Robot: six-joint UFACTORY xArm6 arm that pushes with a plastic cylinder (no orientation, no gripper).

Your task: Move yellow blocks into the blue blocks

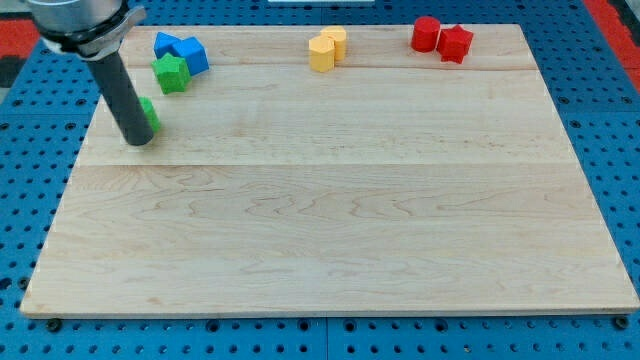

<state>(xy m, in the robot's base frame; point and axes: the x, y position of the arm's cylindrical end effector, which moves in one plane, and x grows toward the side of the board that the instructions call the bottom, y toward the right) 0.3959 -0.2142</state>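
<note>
Two yellow blocks (327,48) sit touching at the view's top middle of the wooden board (330,220). Two blue blocks (181,50) sit touching at the view's top left. My tip (139,141) rests on the board at the left, below the blue blocks and far left of the yellow ones. It stands right against a green block (150,114) that the rod partly hides.
A second green block (171,73) lies just below the blue blocks, touching them. Two red blocks (441,38) sit at the view's top right. The board lies on a blue perforated table (610,120).
</note>
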